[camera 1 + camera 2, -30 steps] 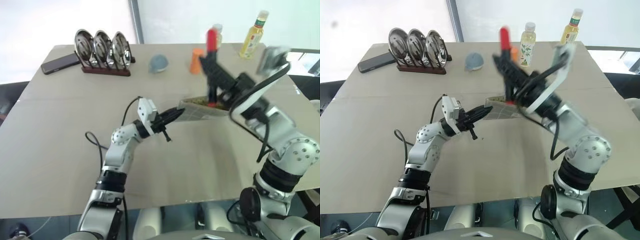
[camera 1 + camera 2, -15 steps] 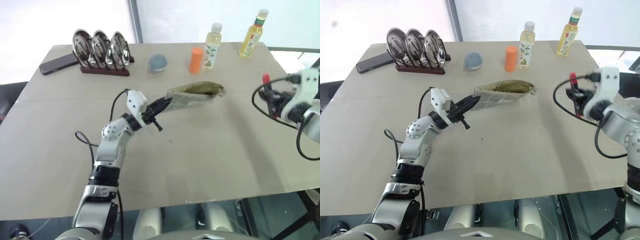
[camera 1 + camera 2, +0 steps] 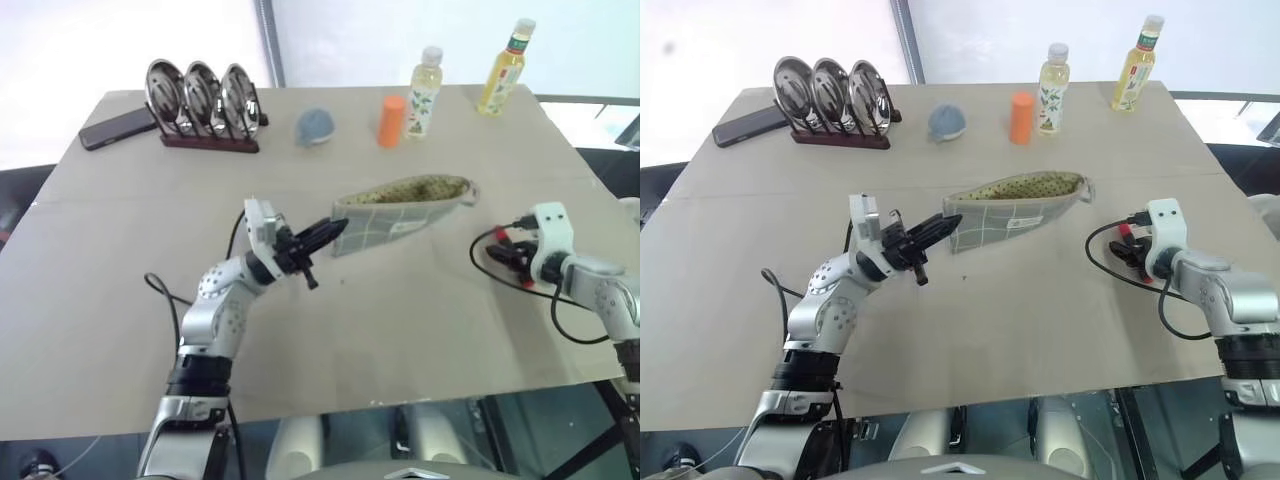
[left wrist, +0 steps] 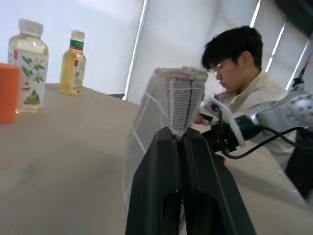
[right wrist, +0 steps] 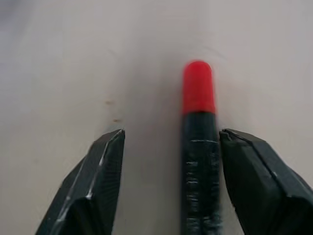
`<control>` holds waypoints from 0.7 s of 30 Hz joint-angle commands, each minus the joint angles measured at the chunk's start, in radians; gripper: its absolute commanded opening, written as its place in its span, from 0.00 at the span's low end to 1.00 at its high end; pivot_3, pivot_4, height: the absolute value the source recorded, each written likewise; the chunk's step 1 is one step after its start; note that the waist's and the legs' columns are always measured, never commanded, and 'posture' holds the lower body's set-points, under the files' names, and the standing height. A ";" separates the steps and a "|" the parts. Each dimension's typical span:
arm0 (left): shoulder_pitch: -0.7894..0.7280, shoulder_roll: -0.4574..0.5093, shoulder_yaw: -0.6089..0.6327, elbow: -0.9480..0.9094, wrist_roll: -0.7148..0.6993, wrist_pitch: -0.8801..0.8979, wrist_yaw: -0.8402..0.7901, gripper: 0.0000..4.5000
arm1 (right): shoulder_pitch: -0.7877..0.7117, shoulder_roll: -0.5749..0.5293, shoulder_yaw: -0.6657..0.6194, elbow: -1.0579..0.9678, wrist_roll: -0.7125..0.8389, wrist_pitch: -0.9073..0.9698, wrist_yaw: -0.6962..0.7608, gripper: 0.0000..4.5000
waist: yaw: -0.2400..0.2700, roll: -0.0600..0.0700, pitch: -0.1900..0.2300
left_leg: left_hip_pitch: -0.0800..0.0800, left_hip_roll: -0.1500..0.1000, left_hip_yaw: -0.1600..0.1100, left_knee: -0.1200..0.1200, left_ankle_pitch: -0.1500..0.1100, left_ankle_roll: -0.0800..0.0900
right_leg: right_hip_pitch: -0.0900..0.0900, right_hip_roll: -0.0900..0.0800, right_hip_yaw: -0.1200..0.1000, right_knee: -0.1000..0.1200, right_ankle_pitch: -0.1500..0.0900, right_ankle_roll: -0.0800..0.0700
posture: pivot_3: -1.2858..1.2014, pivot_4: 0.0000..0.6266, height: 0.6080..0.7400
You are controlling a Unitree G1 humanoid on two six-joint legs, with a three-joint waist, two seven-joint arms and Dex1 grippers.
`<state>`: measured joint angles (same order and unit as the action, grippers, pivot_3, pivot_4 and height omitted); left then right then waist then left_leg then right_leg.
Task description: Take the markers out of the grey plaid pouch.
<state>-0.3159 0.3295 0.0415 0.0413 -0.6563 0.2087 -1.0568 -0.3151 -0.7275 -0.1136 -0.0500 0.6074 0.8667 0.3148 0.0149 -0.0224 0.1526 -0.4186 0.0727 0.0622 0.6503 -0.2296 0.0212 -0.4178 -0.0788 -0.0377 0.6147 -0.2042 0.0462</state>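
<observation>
Pouch (image 3: pixel 1015 205) mouth agape, speckled lining

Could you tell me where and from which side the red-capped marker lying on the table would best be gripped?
I would take the marker across its dark barrel, just behind the red cap, coming down from above. It lies flat on the bare table, so its long straight sides are free. The right gripper already straddles it with its jaws open on either side, apart from the barrel.

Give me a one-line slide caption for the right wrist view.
Right gripper open over the table, a red-capped marker lying between its two black fingers.
</observation>
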 commanded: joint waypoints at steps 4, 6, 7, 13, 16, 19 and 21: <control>0.051 0.026 0.003 -0.069 -0.045 0.053 -0.061 0.00 | 0.019 -0.133 -0.245 -0.337 0.103 -0.002 0.126 0.63 | -0.001 0.001 0.001 | 0.000 0.000 0.000 0.000 0.000 0.000 | 0.000 0.000 0.000 -0.003 0.000 0.001 | 0.52 0.24 1.00; 0.057 0.025 -0.003 -0.058 -0.039 0.052 -0.077 0.00 | -0.026 -0.142 -0.256 -0.419 0.181 0.051 0.134 0.63 | -0.003 0.001 0.001 | 0.000 0.000 0.000 0.000 0.000 0.000 | 0.001 0.000 0.000 -0.003 -0.002 0.000 | 0.52 0.24 1.00; 0.056 0.024 -0.006 -0.051 -0.035 0.051 -0.085 0.00 | -0.049 -0.136 -0.246 -0.449 0.214 0.075 0.129 0.58 | -0.004 0.001 0.001 | 0.000 0.000 0.000 0.000 0.000 0.000 | 0.001 0.001 0.000 -0.003 -0.002 0.000 | 0.52 0.24 1.00; 0.048 0.011 -0.012 -0.046 -0.045 0.065 -0.115 0.00 | -0.148 -0.051 -0.042 -0.570 0.243 0.131 0.095 0.26 | -0.001 0.001 0.001 | 0.001 0.001 -0.002 0.000 0.000 0.000 | 0.001 0.002 0.000 -0.003 -0.001 -0.002 | 0.52 0.24 1.00; 0.051 0.013 -0.010 -0.056 -0.053 0.080 -0.129 0.00 | -0.159 -0.037 0.034 -0.567 0.201 0.129 0.102 0.26 | 0.000 0.001 0.001 | -0.001 0.000 -0.001 0.000 0.000 0.000 | 0.001 0.001 0.000 -0.004 -0.001 -0.002 | 0.52 0.24 1.00; 0.060 0.017 -0.006 -0.064 -0.061 0.086 -0.147 0.00 | -0.167 -0.050 0.082 -0.549 0.170 0.127 0.129 0.26 | 0.000 0.001 0.001 | -0.003 0.000 -0.002 0.001 0.000 0.000 | 0.000 0.001 0.000 -0.005 -0.001 -0.002 | 0.52 0.24 1.00; 0.068 0.019 -0.011 -0.074 -0.062 0.087 -0.166 0.00 | -0.171 -0.064 0.113 -0.532 0.146 0.127 0.155 0.26 | -0.001 0.001 0.001 | -0.003 0.000 -0.001 0.001 0.000 0.000 | 0.000 0.001 0.000 -0.005 -0.001 -0.002 | 0.52 0.24 1.00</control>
<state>-0.2533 0.3460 0.0296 0.0138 -0.6942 0.2983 -1.1971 -0.4661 -0.7723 -0.0036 -0.5775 0.7758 1.0023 0.4477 0.0138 -0.0215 0.1532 -0.4221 0.0724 0.0607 0.6511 -0.2296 0.0212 -0.4176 -0.0779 -0.0376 0.6093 -0.2051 0.0441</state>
